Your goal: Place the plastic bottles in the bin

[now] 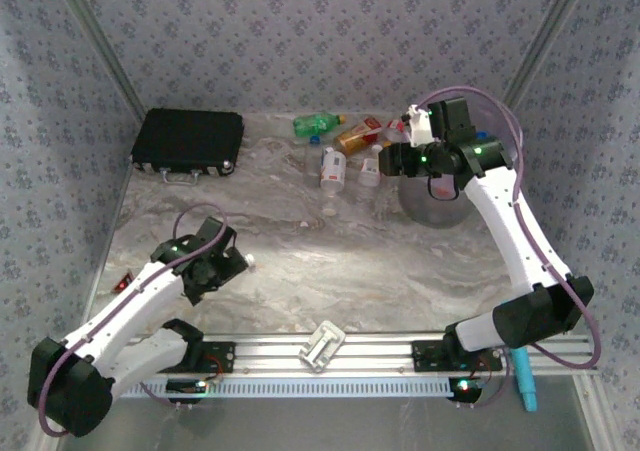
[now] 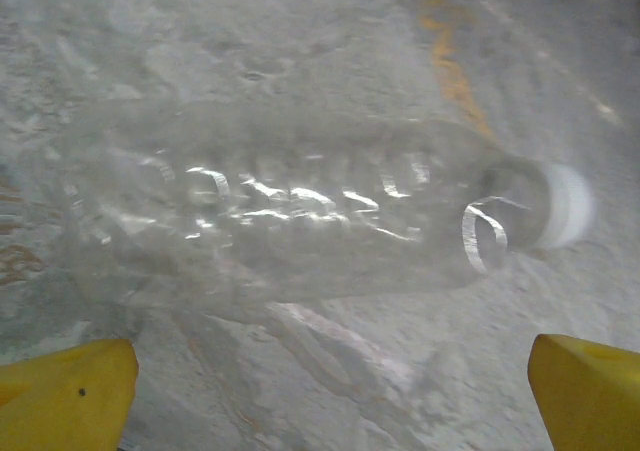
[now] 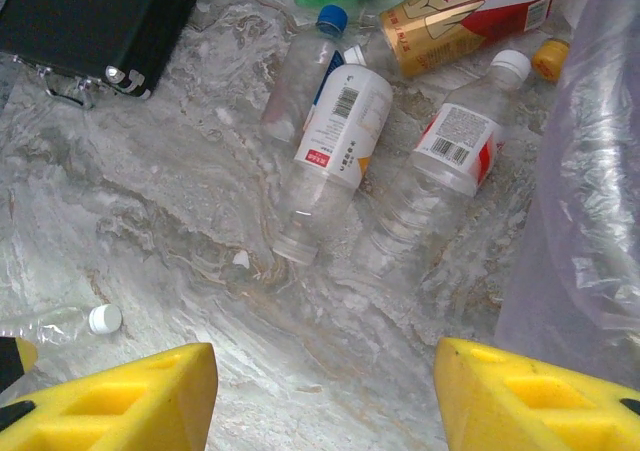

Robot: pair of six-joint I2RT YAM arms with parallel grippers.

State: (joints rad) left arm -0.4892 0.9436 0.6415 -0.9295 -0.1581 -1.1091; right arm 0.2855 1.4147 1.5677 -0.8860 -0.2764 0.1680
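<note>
Bottles on tbl, beside bin

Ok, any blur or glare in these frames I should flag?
Left wrist view: the clear bottle is soft and smeared, its white cap blurred, with bright glints on its ribs. Right wrist view: sharp, barcode legible on the middle bottle; glare streaks on the bin wall. Top external view: even light, soft shadows.

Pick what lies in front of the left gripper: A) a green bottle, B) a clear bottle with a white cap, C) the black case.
B: the left wrist view has a clear white-capped bottle lying on its side just ahead of the open left gripper.
</note>
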